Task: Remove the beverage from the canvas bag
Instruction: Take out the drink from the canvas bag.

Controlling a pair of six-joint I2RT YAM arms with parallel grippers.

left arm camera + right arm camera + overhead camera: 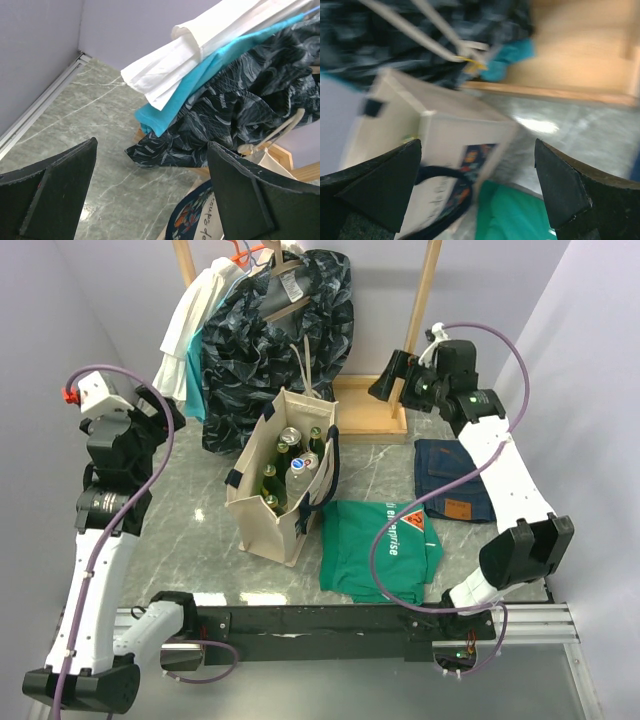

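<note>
While both arms hang clear of it, the canvas bag [262, 515] stands upright near the middle of the counter [190, 530] with its mouth open to the top camera. Inside it are several bottles [270, 480] standing on end: green glass ones along the left side, a clear one with a pale cap towards the right, and what looks like a can top at the far end. Nothing is touching them. Navy straps droop over the bag's sides.

Just beside the bag's right lower corner lies a green T-shirt [380, 550], spread flat with an orange print facing up. Farther right is a folded pair of jeans [455, 480]. Behind the bag a dark patterned garment [270, 340] hangs from a wooden rack [370, 410], with a white garment [190, 330] and a turquoise one [185, 95] at its left.

The left pincer [160, 412] is raised off to the bag's left, well apart from it. Its wrist view shows the fingers spread wide with nothing between them [152, 145], looking towards the hanging clothes, with a corner of the printed bag at the lower edge. The right pincer [385, 380] hovers to the bag's right and behind it, near the rack's base. Its wrist view is blurred, yet its fingers also stand wide apart and empty [477, 145], with the bag's cream wall and the green shirt beyond them.
</note>
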